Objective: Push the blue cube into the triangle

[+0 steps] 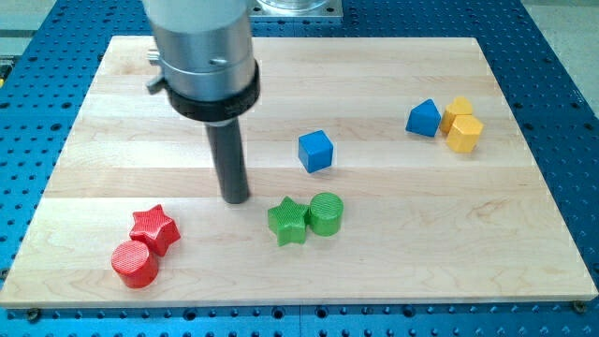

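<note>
The blue cube (315, 151) sits near the middle of the wooden board (524, 234). The blue triangle block (423, 118) stands toward the view's right top, just left of two yellow blocks (461, 124). My tip (235, 197) rests on the board to the left of the blue cube and slightly below it, with a clear gap between them. The tip touches no block.
A green star (287, 221) and a green cylinder (326, 213) sit side by side below the blue cube, right of my tip. A red star (154, 228) and a red cylinder (135, 264) lie at the view's bottom left. The arm's grey housing (204, 56) covers the top left.
</note>
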### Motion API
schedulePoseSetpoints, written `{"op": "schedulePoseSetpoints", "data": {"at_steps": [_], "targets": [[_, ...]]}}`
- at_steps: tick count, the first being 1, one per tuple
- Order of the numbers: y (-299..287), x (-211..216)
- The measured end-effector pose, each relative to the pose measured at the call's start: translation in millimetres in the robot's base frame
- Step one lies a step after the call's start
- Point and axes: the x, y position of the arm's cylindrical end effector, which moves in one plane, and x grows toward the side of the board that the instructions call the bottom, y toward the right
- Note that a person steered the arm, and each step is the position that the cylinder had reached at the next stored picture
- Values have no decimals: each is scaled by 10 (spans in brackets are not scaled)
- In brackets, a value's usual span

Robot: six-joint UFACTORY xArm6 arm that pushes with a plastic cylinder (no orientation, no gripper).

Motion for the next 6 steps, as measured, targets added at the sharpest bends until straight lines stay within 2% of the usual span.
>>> {"op": "schedulePoseSetpoints", "data": {"at_steps": [1,2,4,6], "targets": [[772,-81],[536,-490],[1882,-847],[1090,-1010]]}}
